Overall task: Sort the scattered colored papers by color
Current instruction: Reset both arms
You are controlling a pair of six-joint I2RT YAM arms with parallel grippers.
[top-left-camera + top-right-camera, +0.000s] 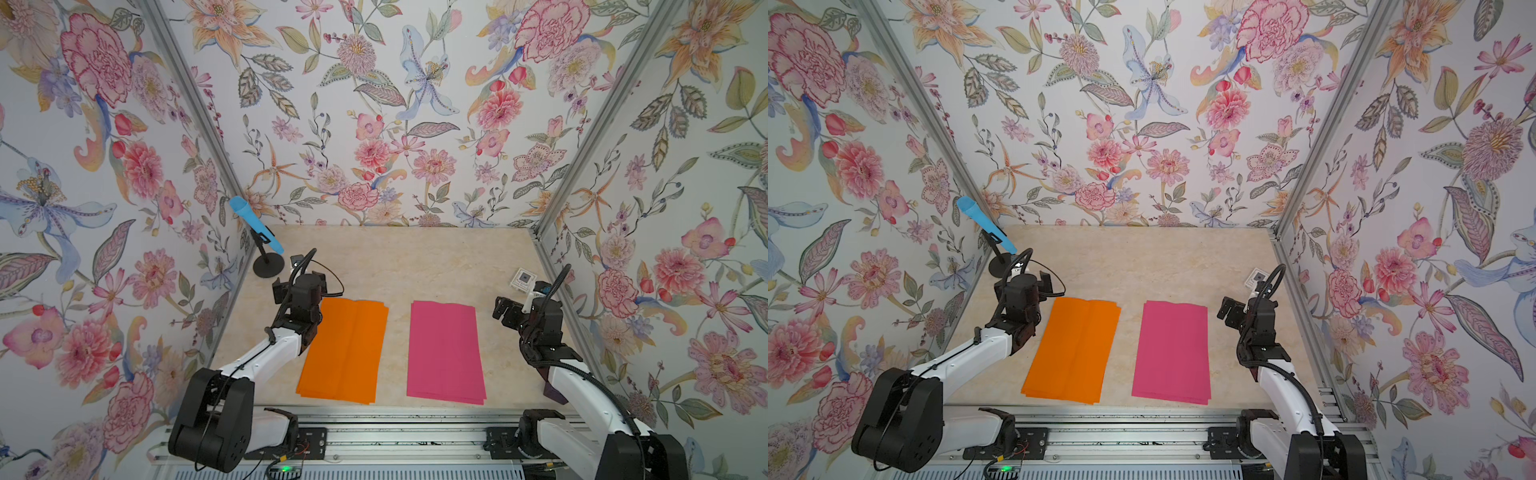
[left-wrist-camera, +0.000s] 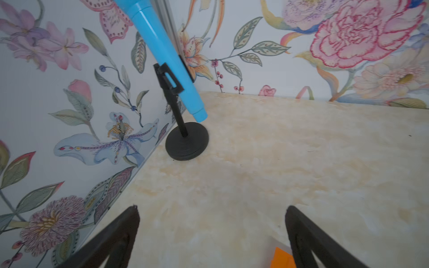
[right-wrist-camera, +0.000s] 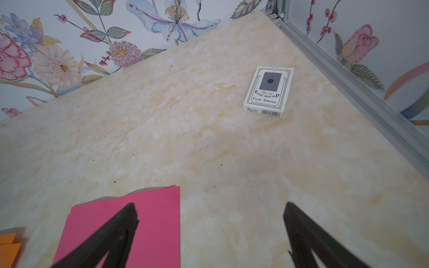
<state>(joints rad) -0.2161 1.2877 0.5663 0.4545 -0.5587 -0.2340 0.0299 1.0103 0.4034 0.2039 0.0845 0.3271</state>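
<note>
The table [image 1: 395, 266] holds two piles and no loose sheet that I can see, so I judge the sorting all but done. What is left is to draw both arms clear without spoiling it.

The orange stack [image 1: 345, 349] lies flat on my left arm's side. The pink stack [image 1: 444, 353] lies beside the orange stack on my right arm's side, apart from it, with a strip of bare table between. Both piles show slightly fanned edges, so the sheets sit loosely and a brush or a gust from a quick move could slide them.

My left gripper [image 2: 212, 208] hangs just beside the orange stack's far outer corner, jaws spread wide and empty. My right gripper [image 3: 210, 204] is across the pink stack from the orange stack, equally wide and empty, one finger over the pink corner in its wrist view. I would lift each straight up before swinging outward, slowly, never across a pile.

The blue tube [image 1: 255, 224] on its black stand [image 1: 268, 266] stands beyond the orange stack's far outer corner, so my left arm should not swing that way. The card box [image 3: 269, 91] lies well apart from the orange stack, past the pink one, and needs no touching.
</note>
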